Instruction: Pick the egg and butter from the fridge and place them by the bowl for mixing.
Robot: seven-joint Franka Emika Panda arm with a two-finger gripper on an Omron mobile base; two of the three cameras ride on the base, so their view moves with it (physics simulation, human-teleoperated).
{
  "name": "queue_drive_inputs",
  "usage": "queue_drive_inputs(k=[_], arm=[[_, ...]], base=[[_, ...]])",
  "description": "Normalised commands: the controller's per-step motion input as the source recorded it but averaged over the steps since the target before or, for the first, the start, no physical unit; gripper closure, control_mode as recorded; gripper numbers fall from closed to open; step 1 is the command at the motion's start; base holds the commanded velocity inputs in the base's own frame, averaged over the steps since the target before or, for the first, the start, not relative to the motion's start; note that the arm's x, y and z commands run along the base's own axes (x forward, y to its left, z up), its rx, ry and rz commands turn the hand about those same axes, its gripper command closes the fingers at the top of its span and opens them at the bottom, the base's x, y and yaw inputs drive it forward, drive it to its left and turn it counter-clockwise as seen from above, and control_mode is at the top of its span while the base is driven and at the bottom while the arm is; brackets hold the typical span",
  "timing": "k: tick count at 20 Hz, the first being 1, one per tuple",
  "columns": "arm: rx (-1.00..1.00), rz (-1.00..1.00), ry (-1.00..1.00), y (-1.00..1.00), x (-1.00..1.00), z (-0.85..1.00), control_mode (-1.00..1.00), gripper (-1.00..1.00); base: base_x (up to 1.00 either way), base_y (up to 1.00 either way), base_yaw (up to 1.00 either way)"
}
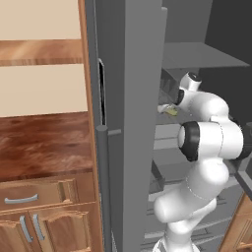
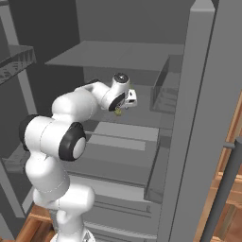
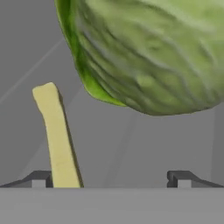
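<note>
The fridge [image 1: 133, 123] stands open, its grey door edge cutting the left base view in two and hiding much of the interior; its shelves and lower drawers show more fully in the right base view, though they are dim and uniformly grey. Beside it on the left sit wooden cabinets [image 1: 44, 206], cut off at the frame edges. The white arm [image 2: 71, 123] reaches deep onto a middle shelf, the hand partly showing in the left base view.

In the hand view a large green leafy ball [image 3: 153, 52] looms at the top, cropped by the frame. Below it the butter [image 3: 57, 135], a pale yellow stick, lies on the grey shelf, its near end passing just inside one fingertip and cut off by the frame bottom. The gripper [image 3: 111, 178] stands spread wide, its fingertips [image 3: 180, 178] grasping nothing. From the base views the butter is a small yellowish smudge, hard to make out.
</note>
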Motion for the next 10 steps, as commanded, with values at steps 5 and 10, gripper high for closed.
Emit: queue_drive_inputs(k=[5, 10], arm=[[-0.10, 0.01, 0.00, -0.10, -0.24, -0.72, -1.00, -1.00], [-0.14, 0.02, 0.04, 0.02, -0.26, -0.76, -1.00, 1.00]], base=[[0.00, 0.00, 0.00], [0.00, 0.00, 0.00]])
